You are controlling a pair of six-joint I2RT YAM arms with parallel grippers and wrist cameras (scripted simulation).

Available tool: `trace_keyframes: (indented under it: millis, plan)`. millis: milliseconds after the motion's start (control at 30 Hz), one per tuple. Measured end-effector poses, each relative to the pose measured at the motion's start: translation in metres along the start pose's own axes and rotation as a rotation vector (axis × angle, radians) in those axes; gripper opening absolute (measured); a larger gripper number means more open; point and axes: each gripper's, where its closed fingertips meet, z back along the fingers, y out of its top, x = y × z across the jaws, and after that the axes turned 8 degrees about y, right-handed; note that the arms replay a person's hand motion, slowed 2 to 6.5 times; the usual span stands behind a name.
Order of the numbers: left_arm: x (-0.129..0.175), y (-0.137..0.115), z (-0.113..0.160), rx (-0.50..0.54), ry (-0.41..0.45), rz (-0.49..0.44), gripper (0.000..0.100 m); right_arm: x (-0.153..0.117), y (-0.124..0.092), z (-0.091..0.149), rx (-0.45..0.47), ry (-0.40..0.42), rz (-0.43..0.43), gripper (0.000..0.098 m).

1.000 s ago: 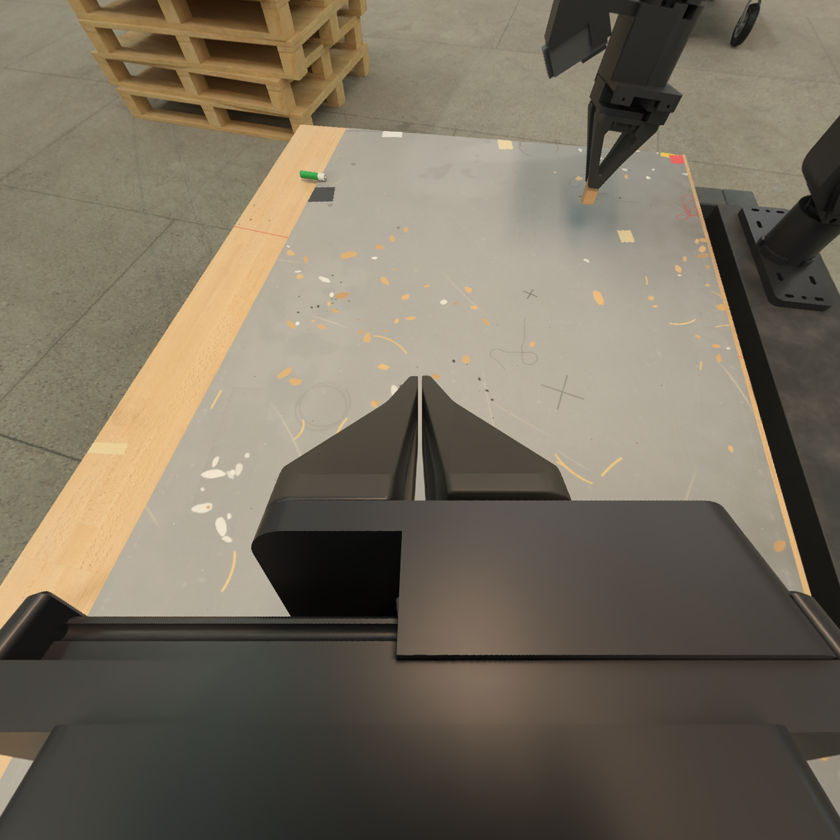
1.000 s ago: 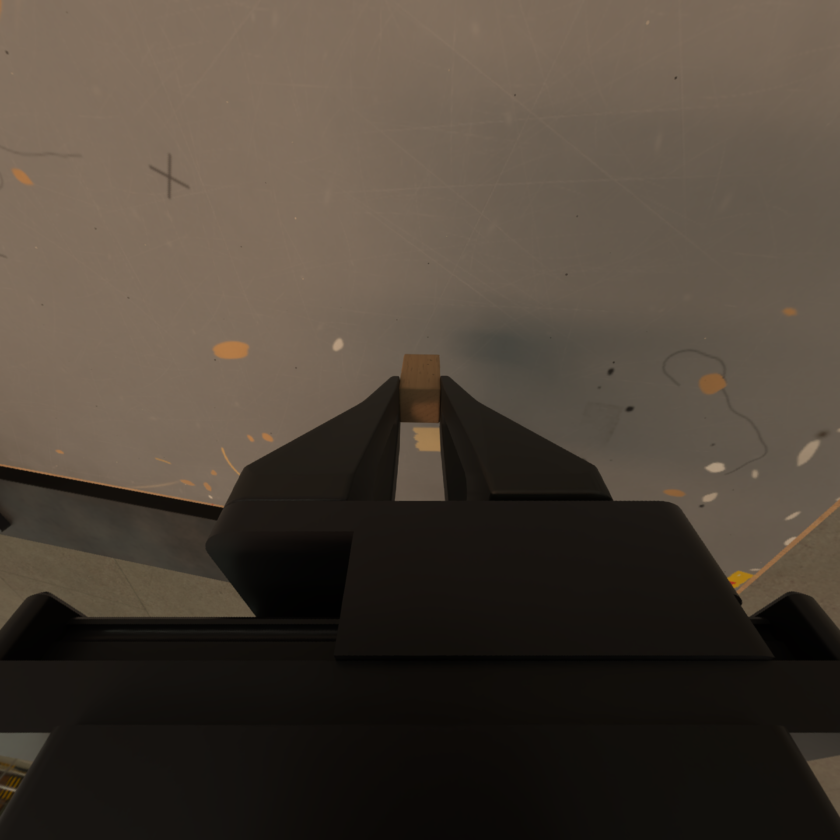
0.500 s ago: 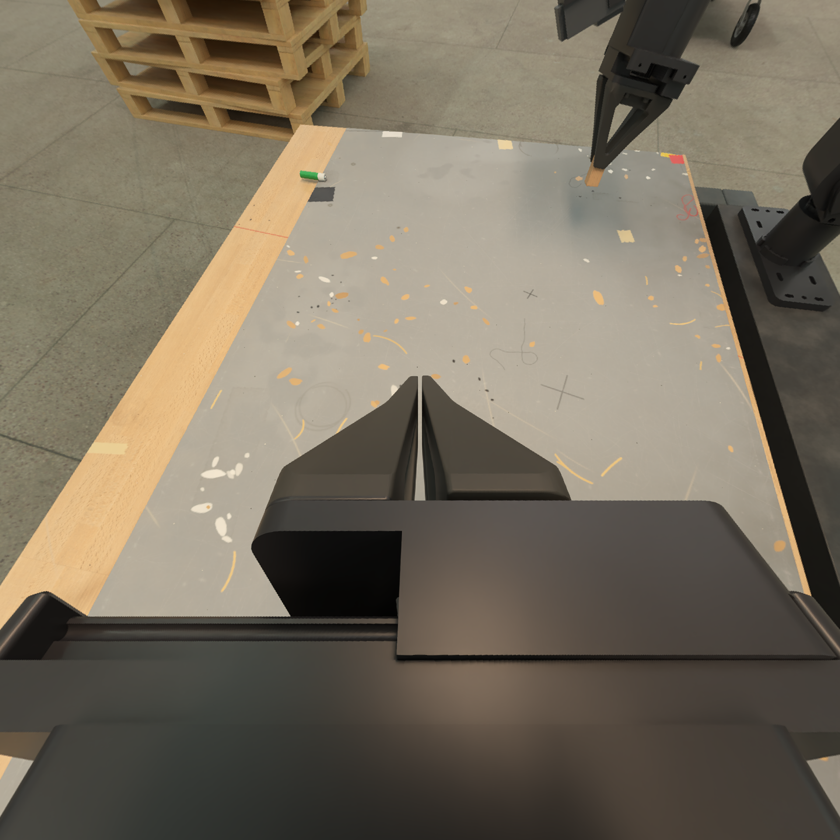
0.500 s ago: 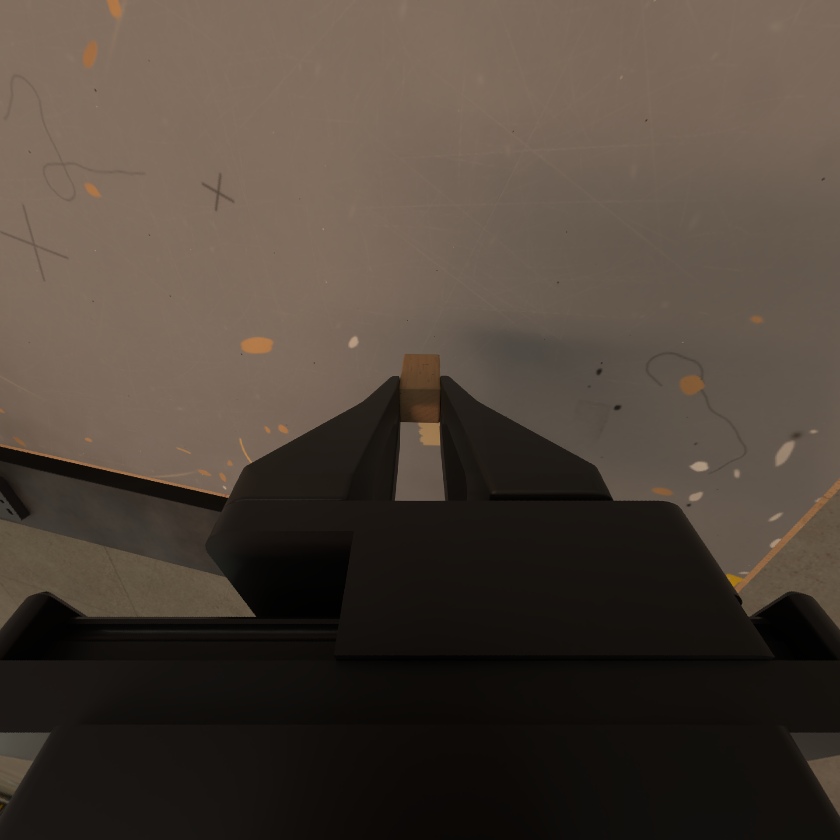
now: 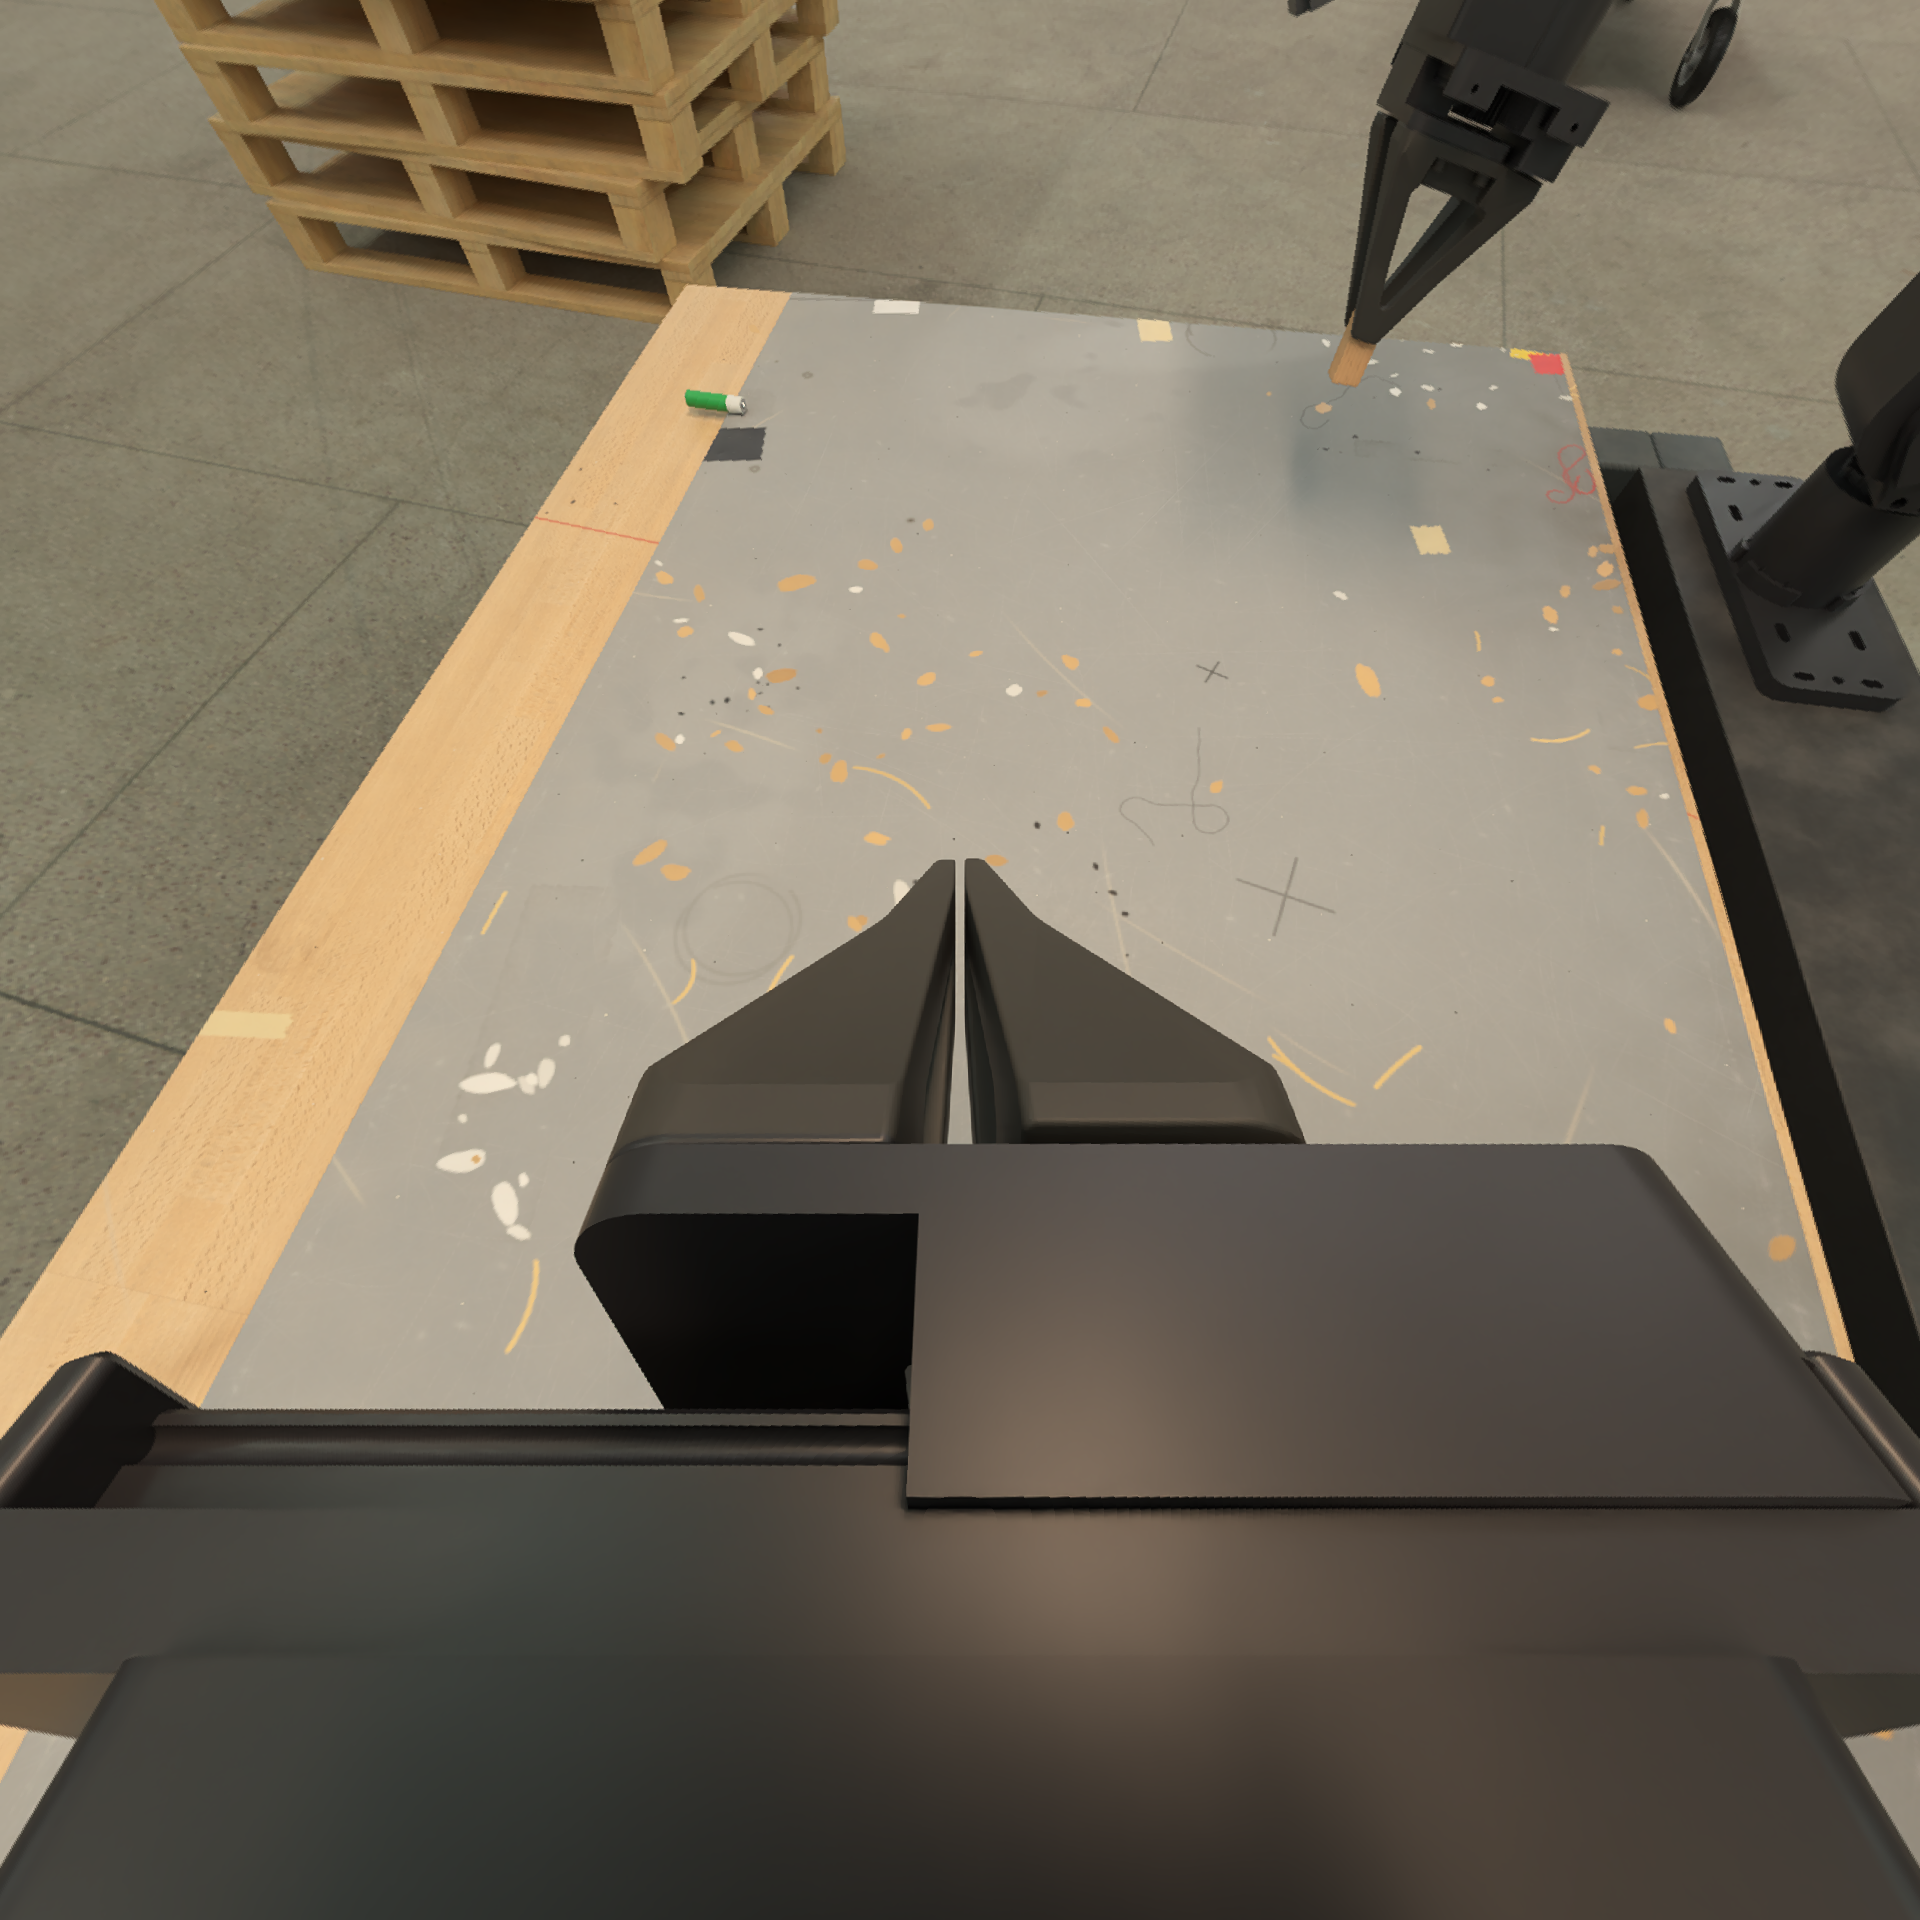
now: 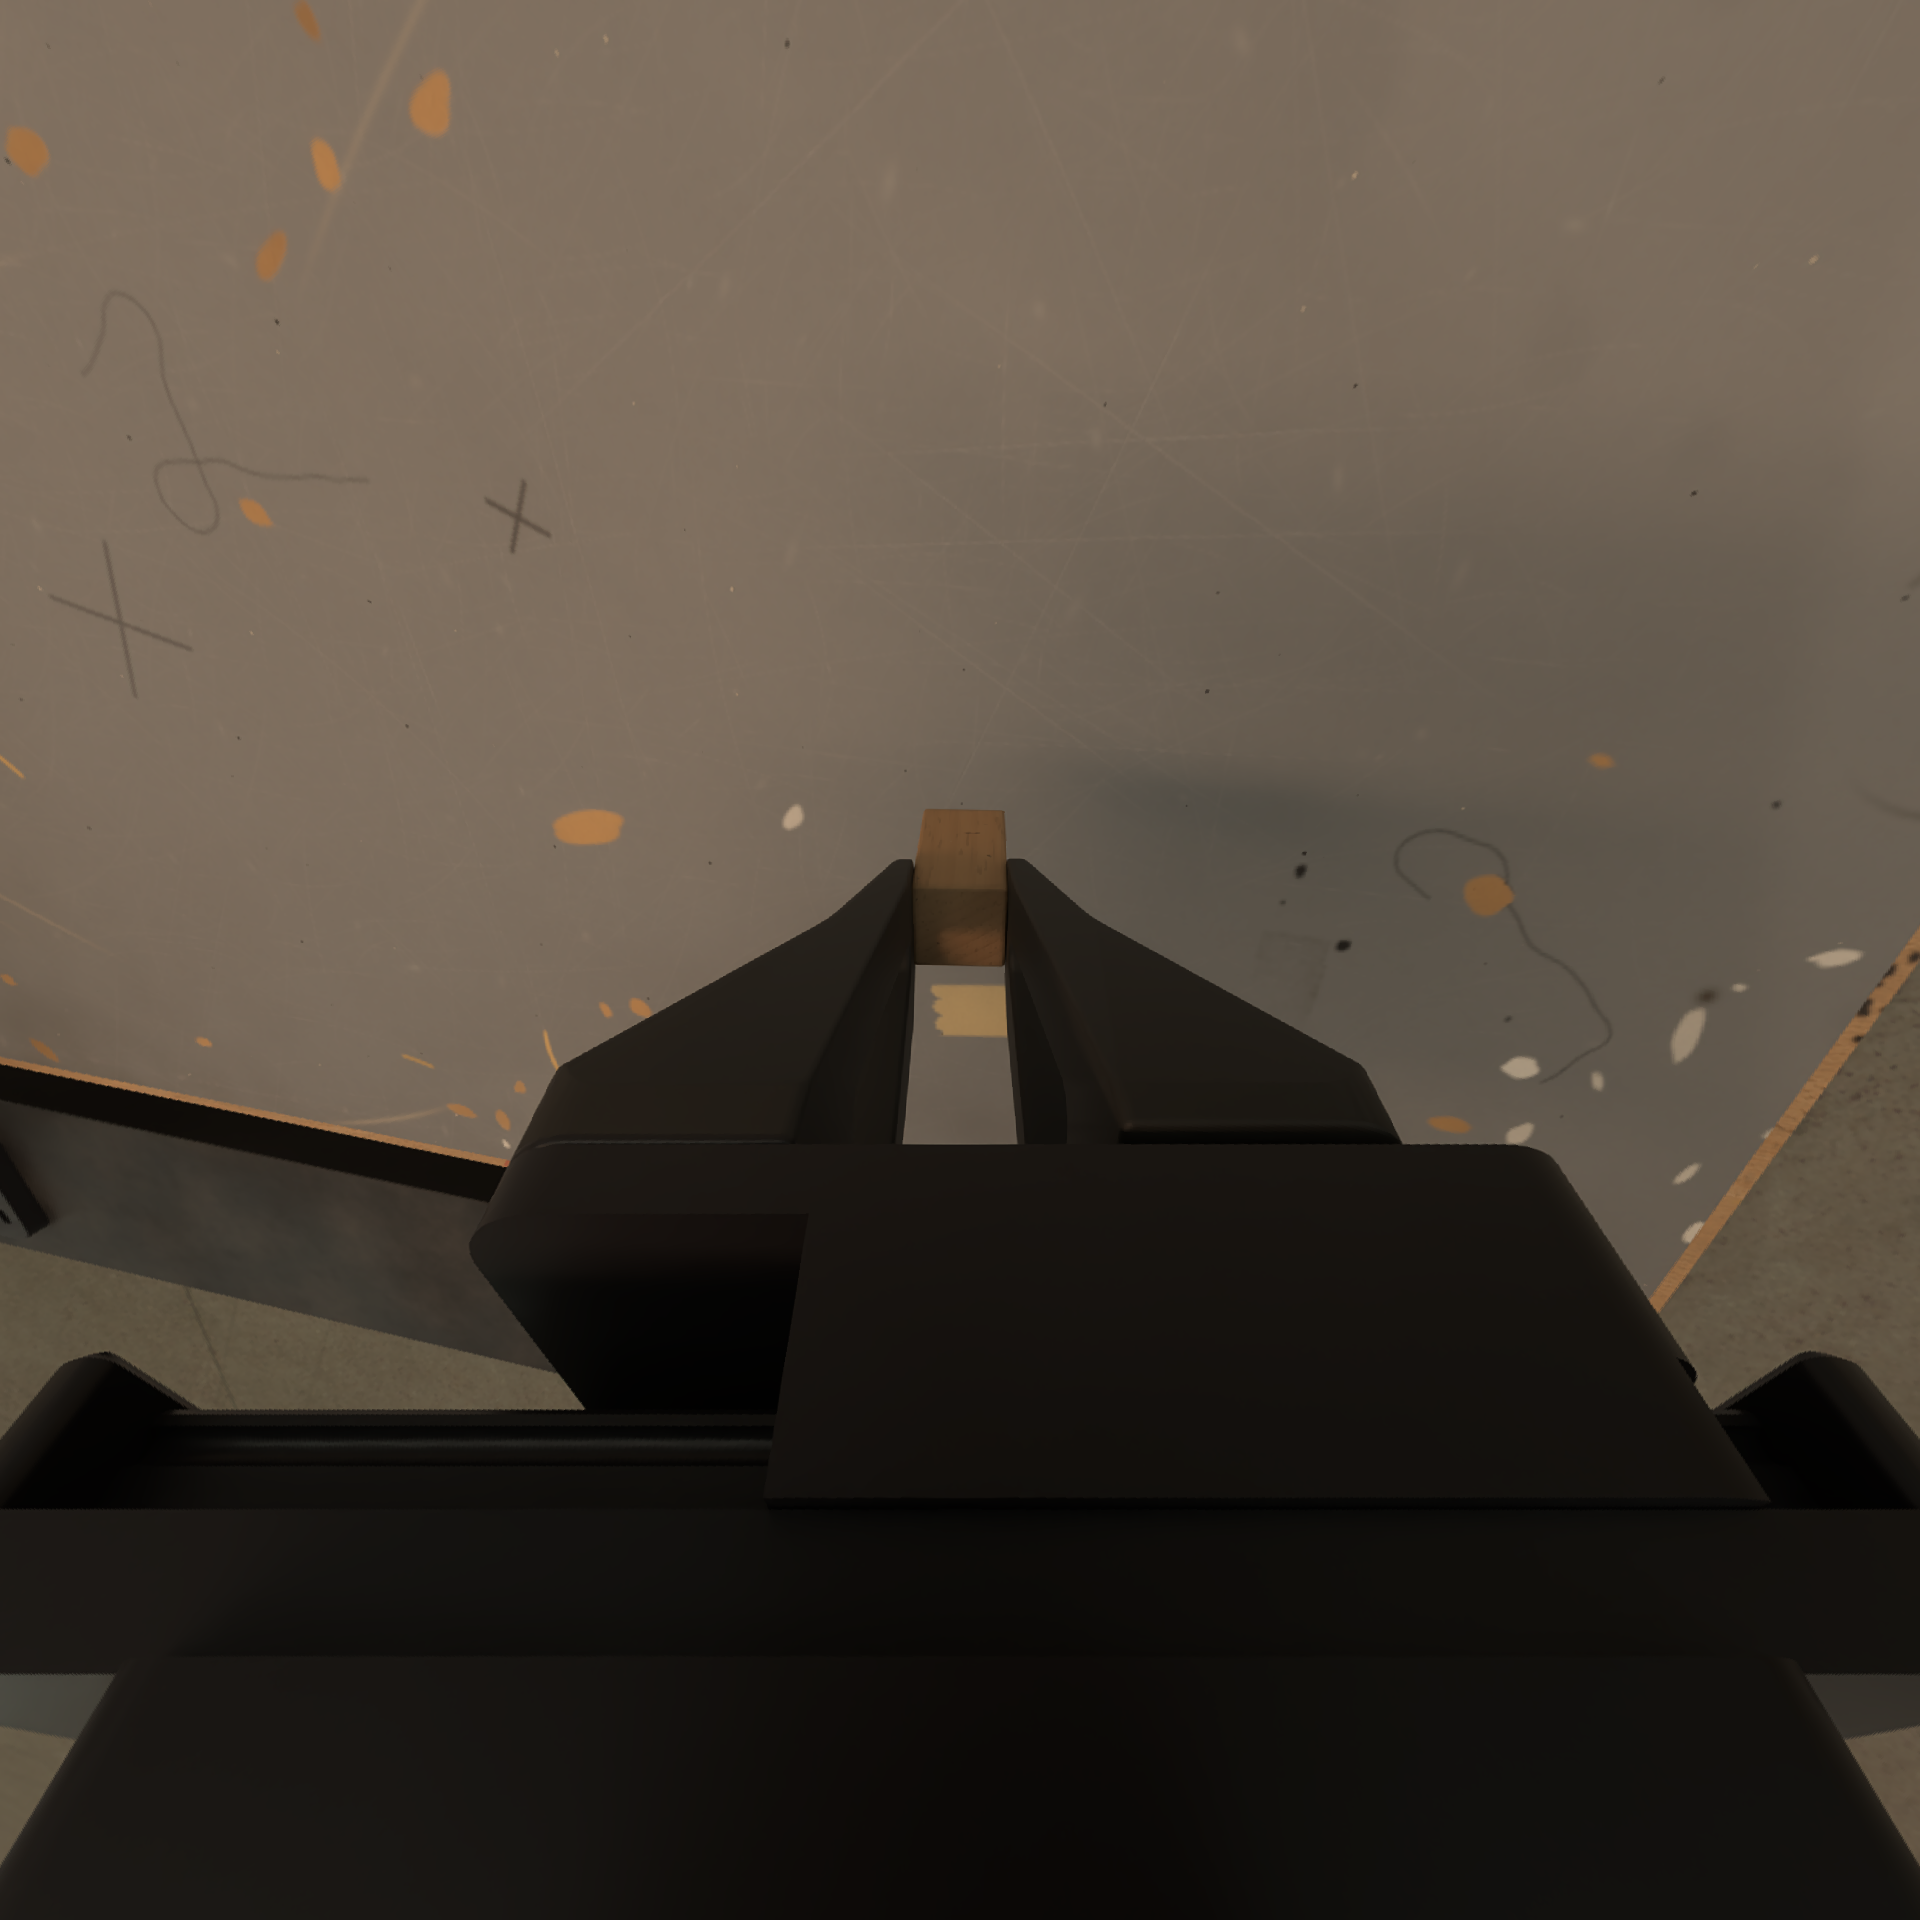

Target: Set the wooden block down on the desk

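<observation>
My right gripper [image 6: 959, 878] is shut on a small wooden block [image 6: 961, 883], which sticks out past its fingertips. It hangs above the grey desk top [image 6: 1143, 468], apart from it, with a soft shadow beneath. In the left wrist view the same gripper [image 5: 1363, 330] points down over the desk's far right corner with the block [image 5: 1351, 362] at its tip, clear of the surface. My left gripper [image 5: 958, 864] is shut and empty, well above the near part of the desk [image 5: 1039, 520].
A small green cylinder [image 5: 715, 401] lies on the desk's wooden left edge strip. Stacked wooden pallets [image 5: 520, 135] stand on the floor beyond the far left corner. The right arm's base [image 5: 1808, 582] sits on a dark plate beside the desk's right edge. A tape patch [image 6: 971, 1011] lies below the block.
The right gripper has risen and moved toward the far edge with the block, so the block is higher above the desk. The left gripper has not moved.
</observation>
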Motion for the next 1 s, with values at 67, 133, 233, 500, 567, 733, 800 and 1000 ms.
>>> trace_keyframes:
  millis: [67,133,233,500,567,733,800,1000]
  plan:
    - [0.0,0.0,0.0,0.0,0.0,0.0,0.001,0.0,0.002,0.002,0.012,-0.002,0.003,0.0144]
    - [0.0,0.0,0.0,0.0,0.0,0.0,0.001,0.0,0.005,0.004,0.025,-0.005,0.007,0.0144]
    - [0.0,0.0,0.0,0.0,0.0,0.0,0.001,0.0,0.008,0.006,0.042,-0.008,0.014,0.0144]
    - [0.0,0.0,0.0,0.0,0.0,0.0,0.001,0.003,0.014,0.011,0.063,-0.03,0.016,0.0144]
    - [0.0,0.0,0.0,0.0,0.0,0.0,0.001,0.004,0.015,0.012,0.065,-0.038,0.015,0.0144]
    - [0.0,0.0,0.0,0.0,0.0,0.0,0.001,0.005,0.015,0.013,0.057,-0.053,0.012,0.0144]
    - [0.0,0.0,0.0,0.0,0.0,0.0,0.001,0.005,0.014,0.012,0.049,-0.057,0.008,0.0144]
    - [0.0,0.0,0.0,0.0,0.0,0.0,0.001,0.004,0.009,0.01,0.025,-0.066,0.001,0.0144]
